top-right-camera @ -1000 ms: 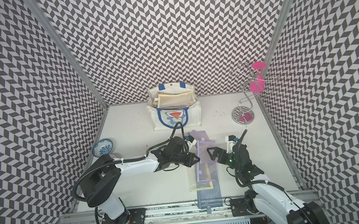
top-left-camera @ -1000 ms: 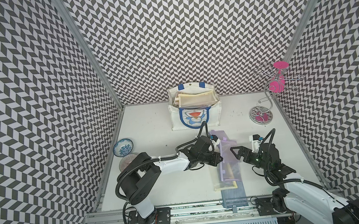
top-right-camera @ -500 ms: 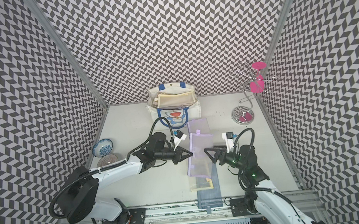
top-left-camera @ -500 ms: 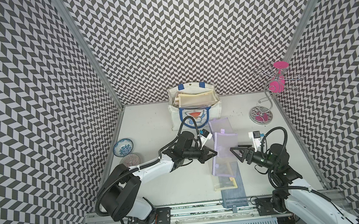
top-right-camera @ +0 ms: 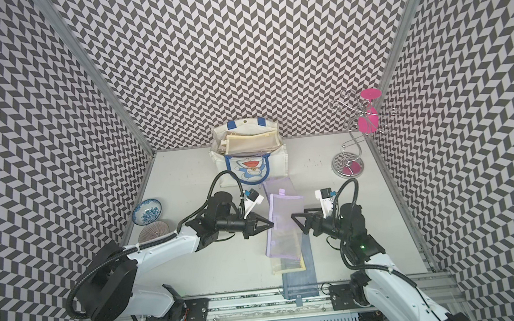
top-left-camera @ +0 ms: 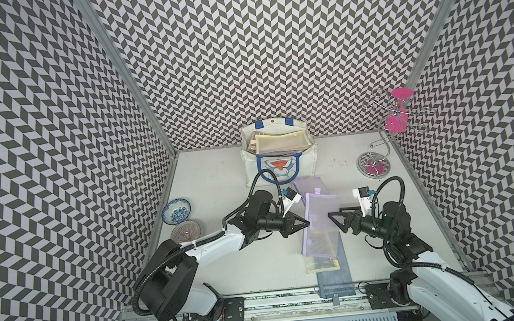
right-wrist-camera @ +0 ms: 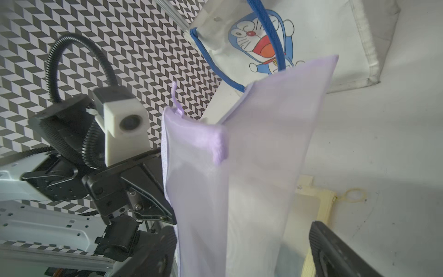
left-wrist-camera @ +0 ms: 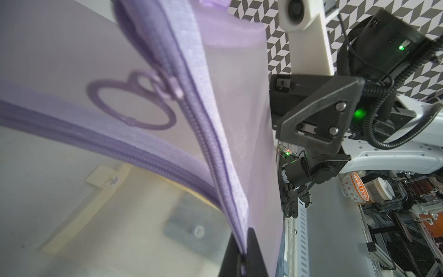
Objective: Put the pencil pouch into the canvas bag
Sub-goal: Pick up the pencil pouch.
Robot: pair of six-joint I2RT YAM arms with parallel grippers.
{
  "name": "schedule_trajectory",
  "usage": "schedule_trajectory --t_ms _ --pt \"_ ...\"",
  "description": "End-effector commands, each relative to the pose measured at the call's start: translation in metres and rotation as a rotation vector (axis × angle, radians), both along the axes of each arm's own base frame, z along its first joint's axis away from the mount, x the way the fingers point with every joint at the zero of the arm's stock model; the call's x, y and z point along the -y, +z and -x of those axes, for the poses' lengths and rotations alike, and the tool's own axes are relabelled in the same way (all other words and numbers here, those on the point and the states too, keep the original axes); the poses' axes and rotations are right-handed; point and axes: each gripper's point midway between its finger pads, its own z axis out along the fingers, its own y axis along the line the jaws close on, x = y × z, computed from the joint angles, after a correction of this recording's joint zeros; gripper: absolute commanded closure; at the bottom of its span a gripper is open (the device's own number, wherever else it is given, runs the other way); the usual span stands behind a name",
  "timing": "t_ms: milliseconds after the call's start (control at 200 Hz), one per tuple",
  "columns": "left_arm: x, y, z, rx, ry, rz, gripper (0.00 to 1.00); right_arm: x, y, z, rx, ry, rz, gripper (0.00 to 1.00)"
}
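A translucent purple pencil pouch (top-left-camera: 321, 222) (top-right-camera: 283, 229) hangs above the table at mid front. My left gripper (top-left-camera: 306, 224) (left-wrist-camera: 242, 254) is shut on its zipper edge (left-wrist-camera: 211, 134). Opposite, my right gripper (top-left-camera: 335, 223) (right-wrist-camera: 244, 254) stands open, and the pouch's (right-wrist-camera: 239, 167) far edge lies between its wide-spread fingers (right-wrist-camera: 165, 249). The cream canvas bag (top-left-camera: 305, 163) (top-right-camera: 276, 162) (right-wrist-camera: 335, 48) stands upright at the back, mouth up, with a cream pouch inside. Its blue handle droops over the cartoon cat.
Another purple pouch (top-left-camera: 311, 183) hangs behind the held one. A clear yellow-trimmed pouch (top-left-camera: 321, 262) and a blue-grey pouch (top-left-camera: 336, 277) lie below it. Two bowls (top-left-camera: 176, 211) (top-left-camera: 187, 231) sit left. A wire stand (top-left-camera: 375, 164) holding a pink glass (top-left-camera: 395, 124) stands back right.
My left gripper has lifted the purple pouch off the table and swung it upright. My right gripper has moved in to the pouch's other edge.
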Motion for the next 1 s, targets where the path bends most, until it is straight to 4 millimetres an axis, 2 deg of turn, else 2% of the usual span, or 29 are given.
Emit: schedule_trajectory --t_ms 0,210,511,596,716,821,871,961,996 --pt "-0.004 0.015 0.0 0.039 -0.005 0.044 1.0 -0.001 0.025 -0.001 0.095 0.018 0.016 0.11" --pt "-0.003 0.017 0.002 0.044 -0.017 0.055 1.0 -0.013 0.061 0.015 0.242 0.12 -0.098 0.14" --pt "-0.003 0.022 0.004 0.051 -0.027 0.078 1.0 -0.028 0.045 0.017 0.184 0.244 -0.089 0.23" --pt "-0.003 0.02 0.003 0.047 -0.026 0.075 1.0 -0.033 0.048 0.022 0.196 0.29 -0.111 0.35" --pt "-0.001 0.018 0.001 0.038 -0.023 0.072 1.0 -0.038 0.052 0.029 0.223 0.319 -0.123 0.64" --pt "-0.001 0.011 -0.004 0.015 0.0 0.049 1.0 -0.038 0.047 0.027 0.211 0.312 -0.111 0.84" --pt "-0.002 0.006 -0.007 -0.004 0.019 0.03 0.83 -0.036 0.042 0.023 0.191 0.289 -0.093 0.92" --pt "-0.011 -0.003 -0.014 -0.037 0.073 -0.017 0.42 -0.032 0.032 0.014 0.158 0.236 -0.052 0.99" --pt "-0.016 -0.005 -0.016 -0.041 0.095 -0.03 0.33 -0.032 0.031 0.015 0.159 0.235 -0.05 1.0"
